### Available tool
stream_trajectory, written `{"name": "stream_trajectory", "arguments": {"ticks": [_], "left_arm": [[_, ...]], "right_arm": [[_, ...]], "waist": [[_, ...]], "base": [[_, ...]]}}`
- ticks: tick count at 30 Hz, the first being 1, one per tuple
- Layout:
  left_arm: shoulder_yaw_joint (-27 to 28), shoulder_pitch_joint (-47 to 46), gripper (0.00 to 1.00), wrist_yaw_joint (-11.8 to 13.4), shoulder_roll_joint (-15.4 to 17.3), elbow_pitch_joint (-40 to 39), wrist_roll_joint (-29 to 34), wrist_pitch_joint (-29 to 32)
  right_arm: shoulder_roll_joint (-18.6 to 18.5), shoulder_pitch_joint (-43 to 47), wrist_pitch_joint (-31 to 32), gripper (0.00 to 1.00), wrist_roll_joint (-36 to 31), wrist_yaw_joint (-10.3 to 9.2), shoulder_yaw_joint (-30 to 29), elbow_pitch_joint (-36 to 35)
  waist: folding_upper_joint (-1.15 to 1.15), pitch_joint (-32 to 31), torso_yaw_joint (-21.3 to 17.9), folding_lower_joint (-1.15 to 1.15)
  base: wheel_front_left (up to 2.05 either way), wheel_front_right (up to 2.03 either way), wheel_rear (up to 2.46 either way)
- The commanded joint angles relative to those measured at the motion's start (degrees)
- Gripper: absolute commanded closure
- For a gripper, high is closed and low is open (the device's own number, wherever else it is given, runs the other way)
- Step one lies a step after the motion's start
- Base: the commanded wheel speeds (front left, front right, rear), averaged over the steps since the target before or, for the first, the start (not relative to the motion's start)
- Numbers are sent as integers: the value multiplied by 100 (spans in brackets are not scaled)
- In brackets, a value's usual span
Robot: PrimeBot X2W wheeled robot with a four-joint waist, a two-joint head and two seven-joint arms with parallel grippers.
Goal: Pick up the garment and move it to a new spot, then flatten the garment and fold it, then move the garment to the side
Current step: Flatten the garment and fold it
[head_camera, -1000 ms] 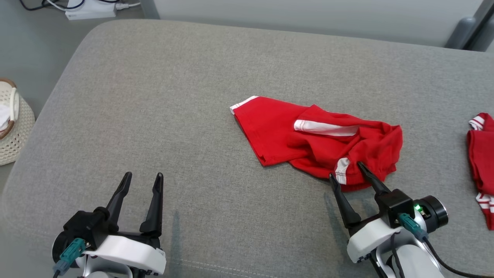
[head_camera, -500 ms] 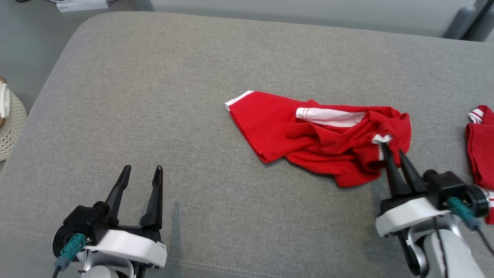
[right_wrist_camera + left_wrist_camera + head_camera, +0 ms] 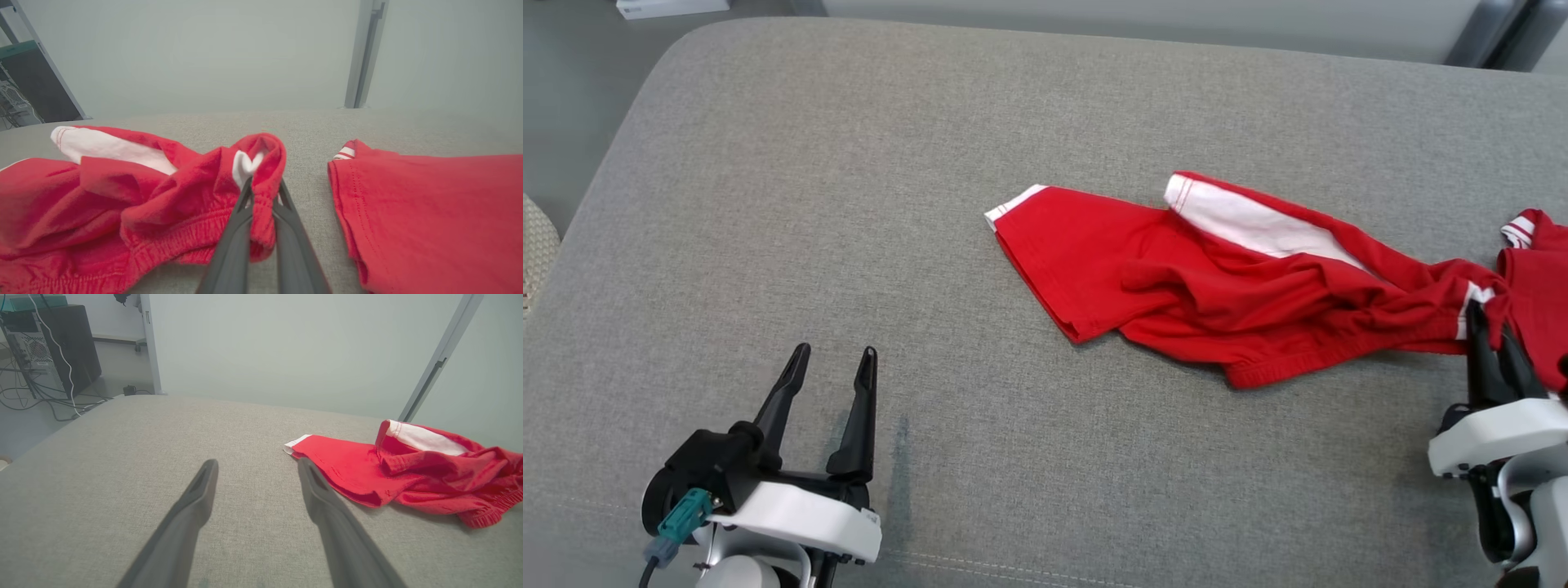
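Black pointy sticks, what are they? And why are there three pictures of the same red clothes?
Those sticks are a robot's fingers. The robot has two arms, and each one ends in a gripper, a kind of hand with two long fingers. One picture comes from a camera on its head, looking down at a grey cushion. The other two come from little cameras on its wrists, looking along the fingers. On the cushion lies a crumpled pair of red shorts with white trim. Another red garment lies beside them on the right. The right gripper is pinched shut on an edge of the shorts, and the cloth is stretched out toward it. The left gripper is open and holds nothing, over a bare part of the cushion.
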Motion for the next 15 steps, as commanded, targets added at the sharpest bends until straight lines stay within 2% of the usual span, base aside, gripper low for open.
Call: {"name": "stream_trajectory", "arguments": {"ticks": [1, 5, 6, 7, 8, 12, 15], "left_arm": [[231, -301, 0, -40, 136, -97, 67, -57], [264, -311, 0, -87, 120, -52, 93, -57], [271, -307, 0, -96, 115, -42, 99, -57], [274, -302, 0, -104, 110, -31, 105, -57], [278, -294, 0, -109, 106, -22, 111, -57], [292, -242, 0, -100, 97, -9, 128, -58], [301, -207, 0, -86, 114, -34, 140, -58]], "right_arm": [[-117, -169, -39, 100, 30, -1, 46, 13], [-189, -327, 18, 100, 98, -1, -103, 541], [-197, -369, 18, 82, 117, -1, -117, 656], [-186, -402, 25, 55, 169, -1, -132, 774], [-190, -431, 18, 0, 197, -1, -126, 854], [-214, -423, -42, 0, 269, -1, -203, 961], [-203, -270, -73, 0, 242, -1, -383, 724]], "waist": [[0, 8, 18, 0], [0, 13, 41, 0], [0, 10, 44, 0], [0, 2, 49, 0], [0, -7, 51, 0], [0, -75, 40, 0], [0, -127, 24, 0]], "base": [[0, 0, 0], [0, 0, 0], [0, 0, 0], [0, 0, 0], [0, 0, 0], [0, 0, 0], [0, 0, 0]]}}
